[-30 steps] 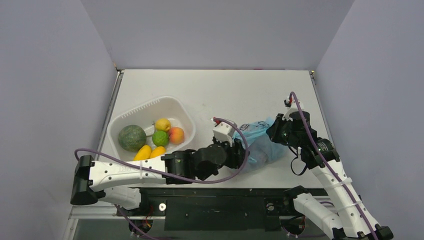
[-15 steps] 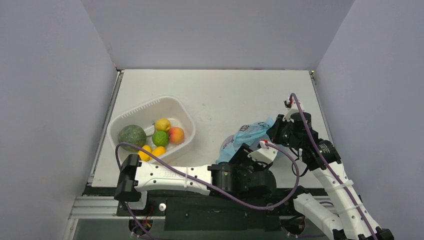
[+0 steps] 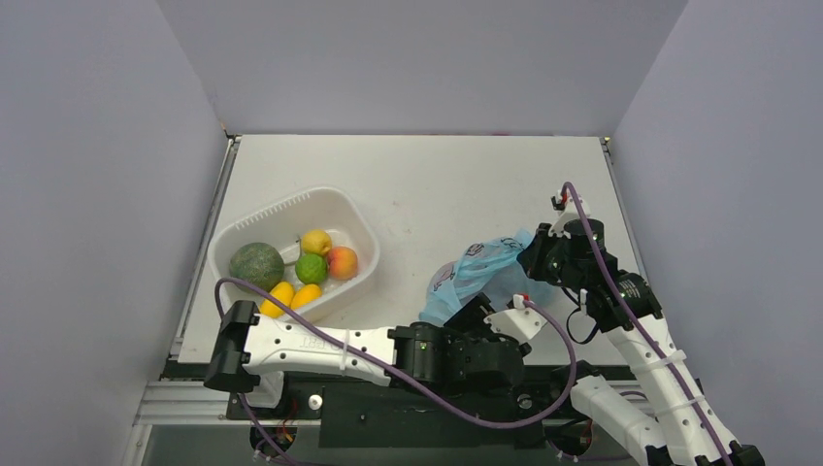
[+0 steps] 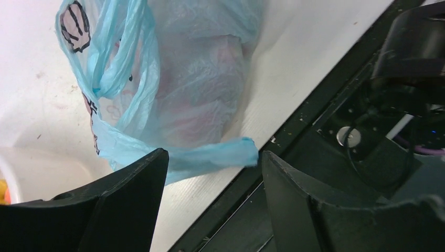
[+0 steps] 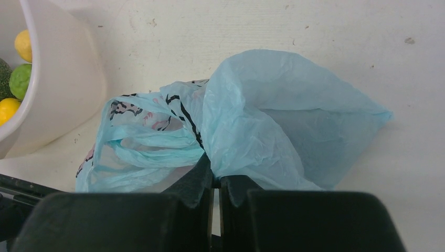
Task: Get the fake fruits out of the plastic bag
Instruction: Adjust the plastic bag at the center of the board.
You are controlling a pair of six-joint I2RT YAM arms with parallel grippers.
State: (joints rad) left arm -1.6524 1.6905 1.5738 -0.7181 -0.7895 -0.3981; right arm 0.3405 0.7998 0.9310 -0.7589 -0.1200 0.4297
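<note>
R gripper (image 5: 215, 185) pinched tight on plastic bag (image 5: 273, 121), L gripper (image 4: 213, 157) spread wide, bag loop between its fingers, bag at table (image 3: 427, 175) near edge, right of tub (image 3: 281, 204), fake fruits (image 4: 199, 113) pinkish blurs inside.

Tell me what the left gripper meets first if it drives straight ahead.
Probably the plastic bag: its blue edge lies right ahead of the open left gripper, though depth is unclear.

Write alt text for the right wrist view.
The right gripper is pinched shut on a fold of a crumpled light-blue plastic bag with black lettering, which lies on a white table. At the upper left, the wall of a white tub shows, with a lime-green piece and yellow pieces inside.
</note>
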